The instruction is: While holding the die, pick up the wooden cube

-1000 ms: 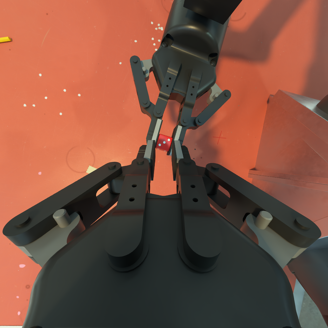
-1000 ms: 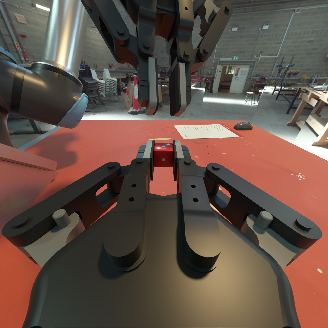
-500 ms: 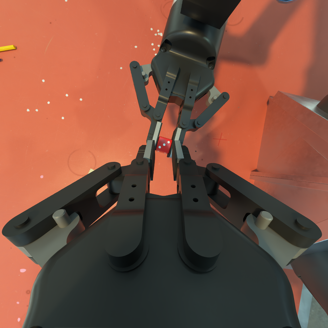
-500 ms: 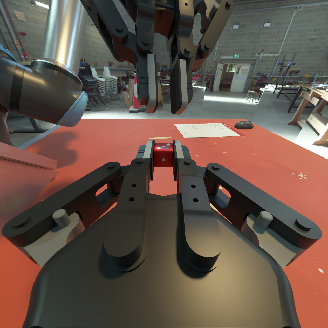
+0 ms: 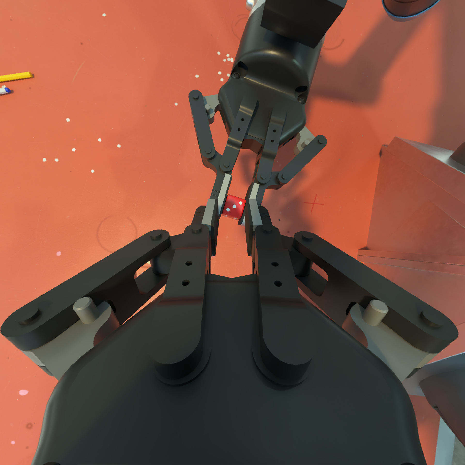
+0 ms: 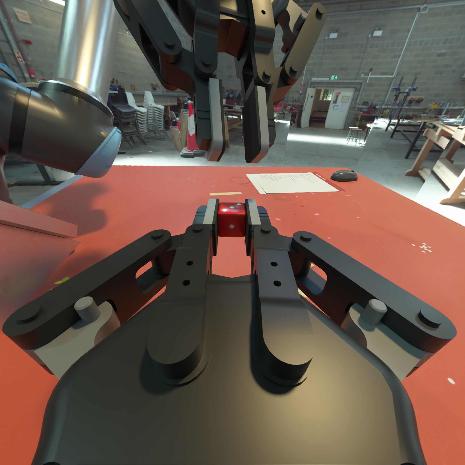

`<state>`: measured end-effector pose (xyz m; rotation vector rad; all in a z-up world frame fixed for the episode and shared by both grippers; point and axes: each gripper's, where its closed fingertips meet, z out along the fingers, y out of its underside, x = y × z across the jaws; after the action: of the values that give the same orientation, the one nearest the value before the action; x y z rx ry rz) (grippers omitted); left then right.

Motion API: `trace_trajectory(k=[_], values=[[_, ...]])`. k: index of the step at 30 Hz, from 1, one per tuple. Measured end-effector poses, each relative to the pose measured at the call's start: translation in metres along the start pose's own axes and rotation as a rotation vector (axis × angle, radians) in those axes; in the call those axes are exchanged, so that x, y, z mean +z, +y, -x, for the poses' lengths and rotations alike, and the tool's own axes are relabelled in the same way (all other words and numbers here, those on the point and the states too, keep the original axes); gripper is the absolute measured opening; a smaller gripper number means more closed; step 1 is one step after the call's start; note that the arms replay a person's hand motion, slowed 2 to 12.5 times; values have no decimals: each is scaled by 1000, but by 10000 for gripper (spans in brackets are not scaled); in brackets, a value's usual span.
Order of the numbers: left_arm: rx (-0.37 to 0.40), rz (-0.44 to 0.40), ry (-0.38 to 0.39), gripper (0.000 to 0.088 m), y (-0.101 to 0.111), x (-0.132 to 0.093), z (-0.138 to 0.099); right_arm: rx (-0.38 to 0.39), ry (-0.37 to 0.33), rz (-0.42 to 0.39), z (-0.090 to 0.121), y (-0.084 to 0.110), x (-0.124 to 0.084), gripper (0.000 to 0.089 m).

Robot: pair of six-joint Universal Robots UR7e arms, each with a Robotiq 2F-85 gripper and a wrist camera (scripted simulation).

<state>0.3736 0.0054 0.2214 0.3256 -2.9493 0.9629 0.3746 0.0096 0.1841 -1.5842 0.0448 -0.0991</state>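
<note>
A: Okay, right hand [image 6: 231,216] first, quick.
B: It's clamped on the red die [image 6: 231,221], with a pad flat against each side. Mid frame in the right wrist view, just above the red counter [image 6: 377,251]. I can't tell whether the die's underside touches the counter.
A: Pips?
B: Three on top and one facing the camera. The other faces are hidden by the pads.
A: Left hand [image 5: 232,211]?
B: Its fingers are apart with nothing between them. It hangs over the die, pointing down, well clear of it. In the left wrist view the die sits dead centre in the gap, lower down. The wrist is cut off at the top of the right wrist view.
A: Wooden cube?
B: I can't place it, neither view shows it.
A: Edges of the frames?
B: There's a yellow pencil [image 5: 16,76] and a blue-tipped pen [image 5: 5,90] at upper left, both cut by the frame edge. A grey block [image 5: 415,201] at right is also cut off. At the far edge of the counter are a paper sheet [image 6: 292,182], a dark mouse [image 6: 344,175] and a tape strip [image 6: 225,193].
A: And the print on the sheet?
B: It's too small to make out.
</note>
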Motion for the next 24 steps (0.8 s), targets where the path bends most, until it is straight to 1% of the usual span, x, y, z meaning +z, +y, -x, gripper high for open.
trace_trajectory(k=[8,24], values=[[-13,-45,-1,192,1,2,2,3,14,24,-3,3,0,179],[-49,-126,-22,189,7,4,11,33,36,27,-13,10,-3,179]])
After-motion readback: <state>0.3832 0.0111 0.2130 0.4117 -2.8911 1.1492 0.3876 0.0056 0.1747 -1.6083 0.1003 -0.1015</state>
